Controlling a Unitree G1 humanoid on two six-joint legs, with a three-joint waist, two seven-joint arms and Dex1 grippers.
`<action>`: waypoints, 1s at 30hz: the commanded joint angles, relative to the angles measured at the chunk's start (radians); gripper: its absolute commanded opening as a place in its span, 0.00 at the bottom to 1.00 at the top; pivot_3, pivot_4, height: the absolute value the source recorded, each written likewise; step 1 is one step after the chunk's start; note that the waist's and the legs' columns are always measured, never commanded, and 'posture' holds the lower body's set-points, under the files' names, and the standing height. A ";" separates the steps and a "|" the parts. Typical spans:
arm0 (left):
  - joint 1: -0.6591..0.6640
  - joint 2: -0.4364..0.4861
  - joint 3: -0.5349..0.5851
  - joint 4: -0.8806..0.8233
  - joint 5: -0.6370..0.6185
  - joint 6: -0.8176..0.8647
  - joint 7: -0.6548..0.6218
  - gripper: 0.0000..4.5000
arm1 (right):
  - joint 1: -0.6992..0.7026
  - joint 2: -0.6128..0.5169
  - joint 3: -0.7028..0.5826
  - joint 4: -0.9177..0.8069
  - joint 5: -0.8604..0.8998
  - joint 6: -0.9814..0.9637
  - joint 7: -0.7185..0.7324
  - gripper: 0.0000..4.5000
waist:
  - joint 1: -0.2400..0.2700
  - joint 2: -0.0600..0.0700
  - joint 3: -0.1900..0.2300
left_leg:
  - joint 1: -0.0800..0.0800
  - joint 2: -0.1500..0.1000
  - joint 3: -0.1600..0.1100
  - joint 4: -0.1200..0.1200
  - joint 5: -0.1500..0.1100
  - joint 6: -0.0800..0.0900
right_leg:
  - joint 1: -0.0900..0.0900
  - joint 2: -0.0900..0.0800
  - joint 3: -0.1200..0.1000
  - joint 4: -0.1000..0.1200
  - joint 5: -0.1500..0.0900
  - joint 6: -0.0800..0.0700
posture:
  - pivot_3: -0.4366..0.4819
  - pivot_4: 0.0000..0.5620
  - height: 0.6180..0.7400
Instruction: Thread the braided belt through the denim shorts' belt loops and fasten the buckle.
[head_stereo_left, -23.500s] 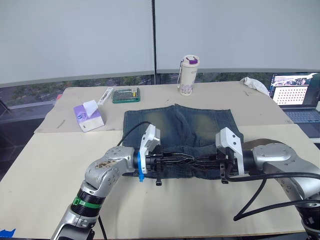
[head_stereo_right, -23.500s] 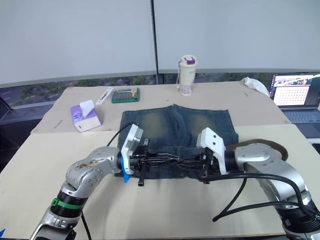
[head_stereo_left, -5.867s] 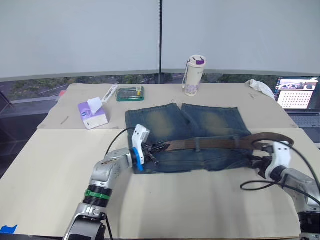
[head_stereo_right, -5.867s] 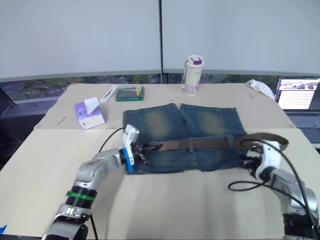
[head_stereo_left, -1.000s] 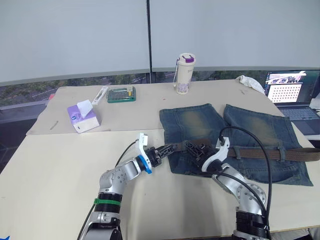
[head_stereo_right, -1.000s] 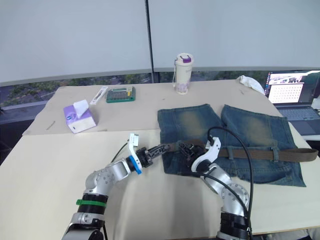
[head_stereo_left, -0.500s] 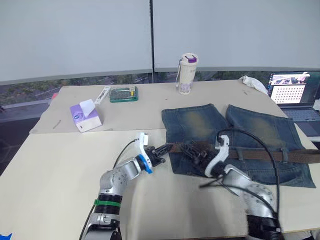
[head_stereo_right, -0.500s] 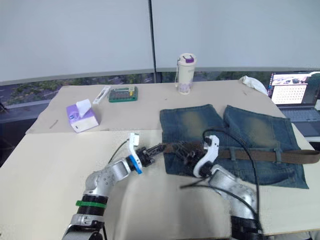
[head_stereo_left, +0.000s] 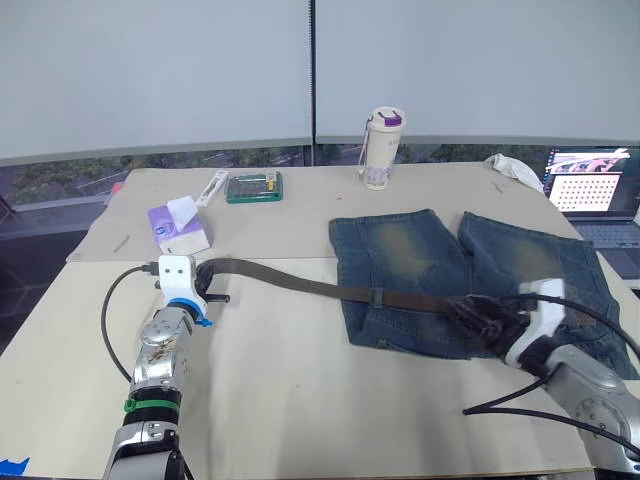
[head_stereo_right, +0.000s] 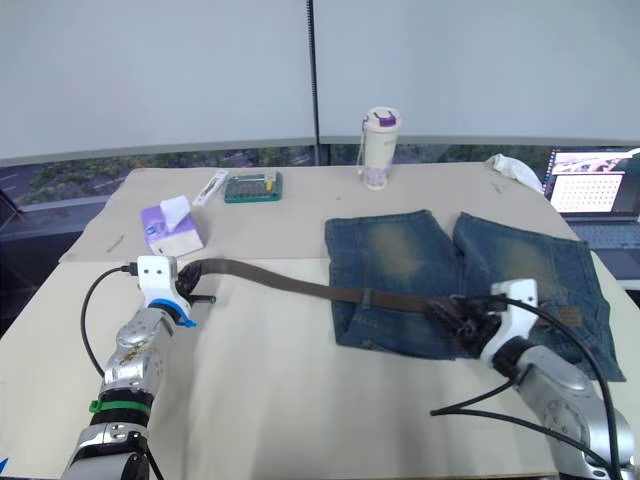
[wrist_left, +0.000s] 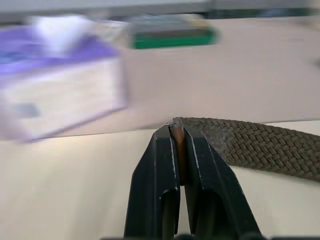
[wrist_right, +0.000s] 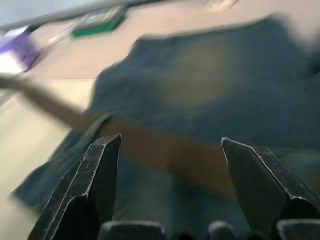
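Observation:
The denim shorts (head_stereo_left: 420, 255) lie flat on the right half of the table, waistband toward me. The braided belt (head_stereo_left: 290, 282) runs from the waistband out to the left across the table, passing under a belt loop (head_stereo_left: 375, 297). My left gripper (wrist_left: 176, 131) is shut on the belt's end far to the left of the shorts (head_stereo_left: 207, 278). My right gripper (wrist_right: 170, 142) is open, hovering over the waistband and belt right of the middle (head_stereo_left: 478, 316). I cannot make out the buckle.
A purple tissue box (head_stereo_left: 178, 228) stands just behind the left gripper. A green box (head_stereo_left: 253, 187) and a bottle (head_stereo_left: 379, 150) stand at the back. A laptop (head_stereo_left: 595, 190) and white cloth (head_stereo_left: 512, 170) are at the far right. Black cables (head_stereo_left: 520, 395) trail from the right arm.
My left gripper has pulled the belt end far to the left, drawing the strap through the loop. My right gripper has slid right along the waistband. The camera shifted slightly.

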 joint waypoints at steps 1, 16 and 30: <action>0.006 0.010 0.032 0.013 0.030 -0.008 0.091 0.00 | 0.011 -0.059 -0.156 0.074 -0.058 -0.067 -0.023 0.78 | 0.004 -0.001 0.000 | 0.000 0.000 0.000 0.000 0.000 0.000 | 0.000 0.000 0.000 0.000 0.000 0.000 | 0.48 0.27 1.00; -0.015 -0.020 0.002 0.041 0.026 -0.001 0.065 0.00 | 0.089 -0.236 -0.161 0.294 -0.303 -0.088 0.056 0.78 | -0.002 -0.002 0.002 | 0.001 0.001 0.003 -0.001 0.000 0.000 | 0.001 -0.001 0.000 0.000 0.000 0.000 | 0.48 0.27 1.00; -0.013 -0.003 -0.002 0.073 0.048 0.002 0.062 0.00 | 0.028 -0.256 -0.181 0.343 -0.294 -0.002 0.105 0.16 | -0.002 -0.002 0.002 | 0.001 0.001 0.003 -0.001 0.000 0.000 | 0.001 -0.001 0.000 0.001 0.000 0.000 | 0.48 0.27 1.00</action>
